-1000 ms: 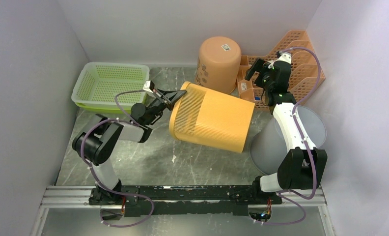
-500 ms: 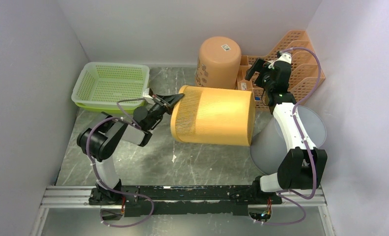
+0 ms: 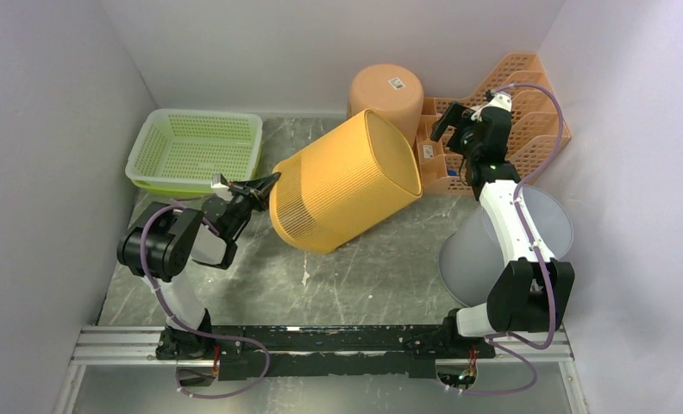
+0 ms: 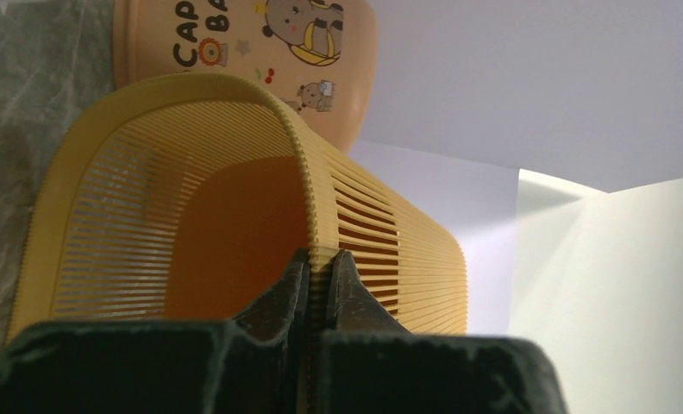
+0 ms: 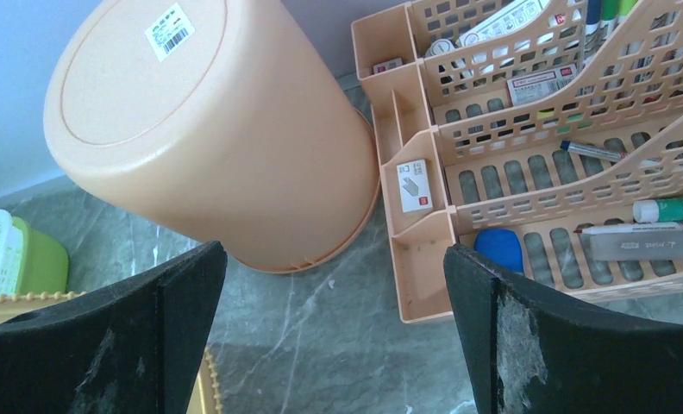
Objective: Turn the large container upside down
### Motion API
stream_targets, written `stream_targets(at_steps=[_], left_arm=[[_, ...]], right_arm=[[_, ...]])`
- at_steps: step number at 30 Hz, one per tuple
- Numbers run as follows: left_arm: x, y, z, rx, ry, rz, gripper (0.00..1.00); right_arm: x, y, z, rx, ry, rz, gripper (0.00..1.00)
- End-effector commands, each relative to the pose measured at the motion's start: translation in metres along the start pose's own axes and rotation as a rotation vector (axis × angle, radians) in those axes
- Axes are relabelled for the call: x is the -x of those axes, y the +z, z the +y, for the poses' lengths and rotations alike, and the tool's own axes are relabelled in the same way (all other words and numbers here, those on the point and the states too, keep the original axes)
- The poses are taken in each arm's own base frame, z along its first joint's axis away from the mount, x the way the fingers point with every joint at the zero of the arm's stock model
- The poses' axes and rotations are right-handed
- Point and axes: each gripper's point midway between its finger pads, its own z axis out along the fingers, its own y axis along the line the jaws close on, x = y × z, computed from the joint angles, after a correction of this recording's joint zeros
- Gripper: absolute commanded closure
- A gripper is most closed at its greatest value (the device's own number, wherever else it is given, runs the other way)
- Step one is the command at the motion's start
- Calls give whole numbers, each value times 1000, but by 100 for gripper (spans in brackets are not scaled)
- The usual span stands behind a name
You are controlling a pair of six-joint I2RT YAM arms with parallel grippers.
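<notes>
grey marbled table point(image 3: 364, 276), white walls close all round, and the large yellow slatted bin point(image 3: 342, 185) sits mid-table on a tilt, open mouth facing down-left, solid base raised toward the back. left tool point(image 3: 266, 181) is clamped on the rim, slats pinched between both fingers. right tool point(image 5: 334, 341) hangs spread wide and empty above the upturned peach bucket point(image 3: 386, 90) and desk organiser point(image 3: 528, 95). the risk, i'd say: it's a thin rim pinch on a big body, so the bin could twist out and roll onto its side. its raised base is right by the bucket, touching or not i cannot tell, so a wide arc may knock it.
</notes>
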Motion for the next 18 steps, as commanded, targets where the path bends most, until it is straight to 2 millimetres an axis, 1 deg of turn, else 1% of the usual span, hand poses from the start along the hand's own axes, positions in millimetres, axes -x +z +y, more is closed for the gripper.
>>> stream_targets(at_steps=[1,3,8,11,14,18], left_arm=[[-25,-28,-6,-142,234,138,93],[-21,-31,3,-118,258,134,93],[-3,-46,28,-37,314,96,93],[4,-52,41,3,333,91,93],[7,-53,50,22,353,101,93],[8,-54,55,34,376,106,93]], right_arm=[[6,-1,-2,5,-1,-24,0],[6,-1,-1,6,0,-23,0],[5,-2,0,15,1,-22,0],[3,-1,0,18,3,-19,0],[2,-1,1,24,6,-16,0],[3,-1,0,17,3,-17,0]])
